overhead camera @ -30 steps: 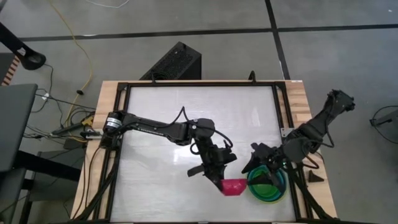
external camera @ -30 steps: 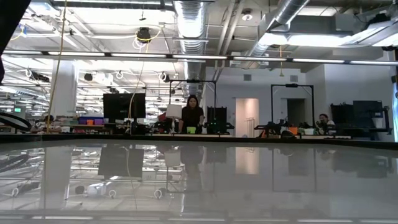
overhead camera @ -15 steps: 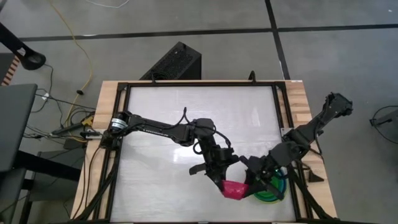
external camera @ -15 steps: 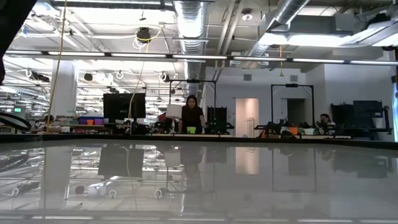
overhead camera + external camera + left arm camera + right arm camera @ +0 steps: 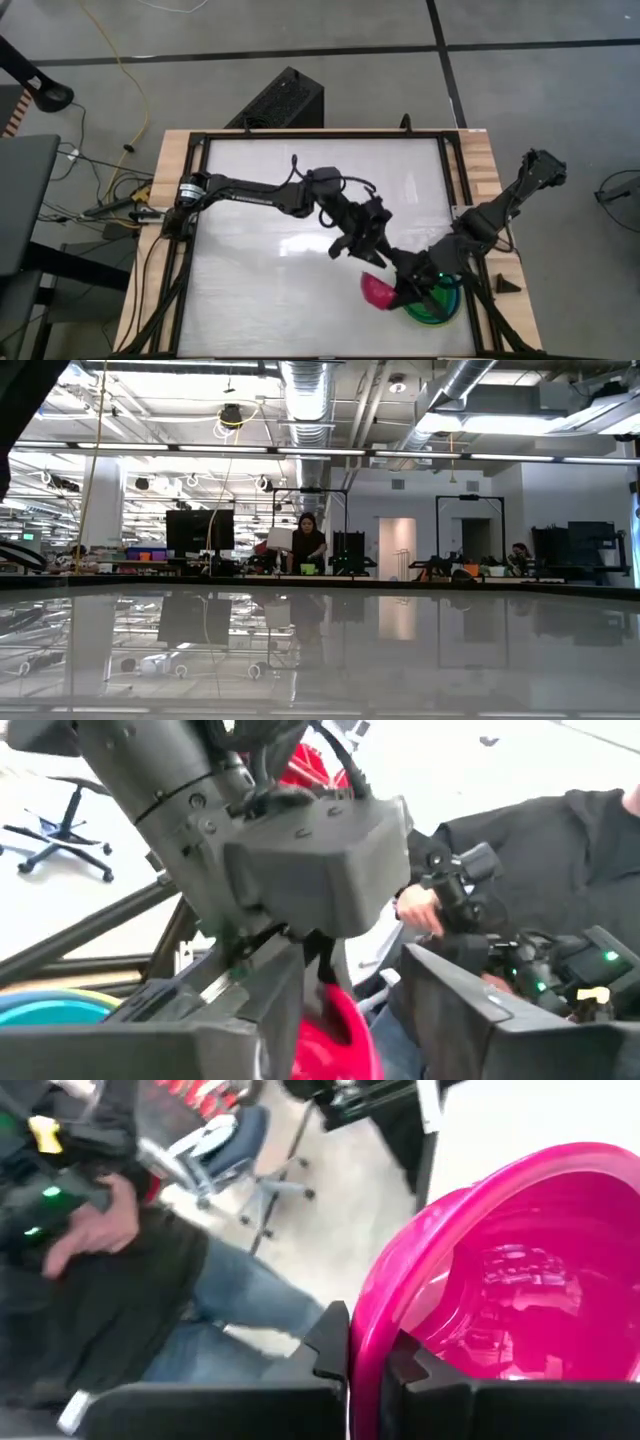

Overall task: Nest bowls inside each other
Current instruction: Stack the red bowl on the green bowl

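Observation:
The magenta pink bowl [image 5: 377,292] hangs tilted near the table's front right, beside a nested stack of bowls [image 5: 438,306] in lime green and teal. My right gripper [image 5: 403,290] is shut on the pink bowl [image 5: 500,1280]. My left gripper [image 5: 374,258] stands open just beyond the bowl's far side. Its fingers [image 5: 250,1025] are clear of the bowl's rim [image 5: 335,1035]. The stack's blue rim [image 5: 50,1007] shows in the left wrist view. The low view shows no bowl and no gripper. My right gripper pinches the pink bowl's rim [image 5: 362,1335], one finger [image 5: 332,1342] outside the wall and one [image 5: 412,1365] inside the hollow. It comes from the table's right, slanting down. The bowl sits tilted on edge, its hollow turned toward my right arm.
The black frame rail [image 5: 470,250] runs along the table's right side, close to my right arm. A seated person [image 5: 120,1270] with a hand on a controller is just past the near edge. Bare white tabletop [image 5: 260,220] spreads to the left and far side.
My right gripper has moved toward the near edge to the pink bowl and shut on its rim. My left gripper, which held the bowl, has opened, let go and drawn back toward the far edge and a little right. The bowl has stayed about where it was.

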